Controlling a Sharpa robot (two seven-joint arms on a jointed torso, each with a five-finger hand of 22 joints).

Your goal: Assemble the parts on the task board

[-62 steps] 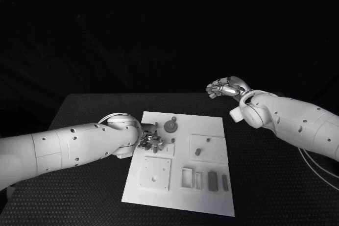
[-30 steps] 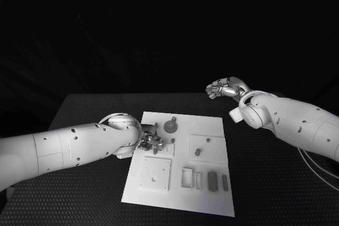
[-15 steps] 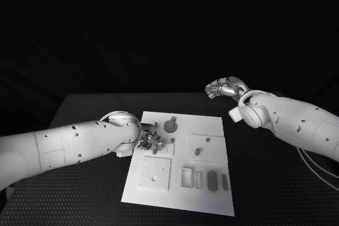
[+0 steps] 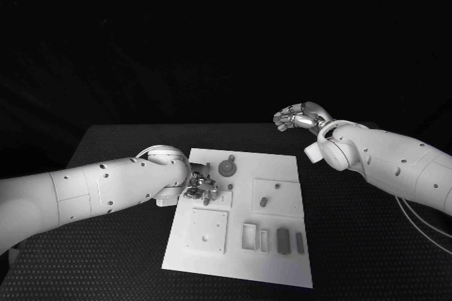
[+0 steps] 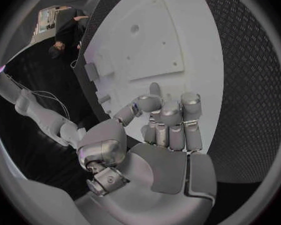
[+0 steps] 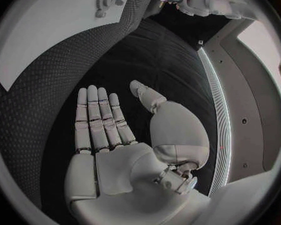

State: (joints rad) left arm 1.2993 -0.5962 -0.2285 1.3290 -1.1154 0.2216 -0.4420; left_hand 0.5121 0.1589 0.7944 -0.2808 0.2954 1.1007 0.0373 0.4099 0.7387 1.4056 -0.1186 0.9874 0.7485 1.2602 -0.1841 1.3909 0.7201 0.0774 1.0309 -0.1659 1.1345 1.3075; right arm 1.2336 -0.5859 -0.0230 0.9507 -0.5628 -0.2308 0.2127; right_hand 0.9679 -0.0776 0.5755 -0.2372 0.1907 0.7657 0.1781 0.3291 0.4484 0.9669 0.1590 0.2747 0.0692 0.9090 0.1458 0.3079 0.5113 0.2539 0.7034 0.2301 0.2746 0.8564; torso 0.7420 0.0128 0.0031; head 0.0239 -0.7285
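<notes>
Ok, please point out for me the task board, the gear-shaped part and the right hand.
task board (image 4: 283,265): head view, bare near corner of the white plate.
gear-shaped part (image 4: 228,166): head view, middle of the round toothed piece.
right hand (image 6: 118,140): right wrist view, on the palm.

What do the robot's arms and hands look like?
Both arms are thick, smooth white shells dotted with small dark holes. Each ends in a shiny silver hand, the left hand and the right hand, with jointed metal fingers and a pale palm plate. Thin pale cables hang near the right arm.

Left hand (image 5: 159,130) (fingers curled) over task board (image 5: 178,40)
</notes>
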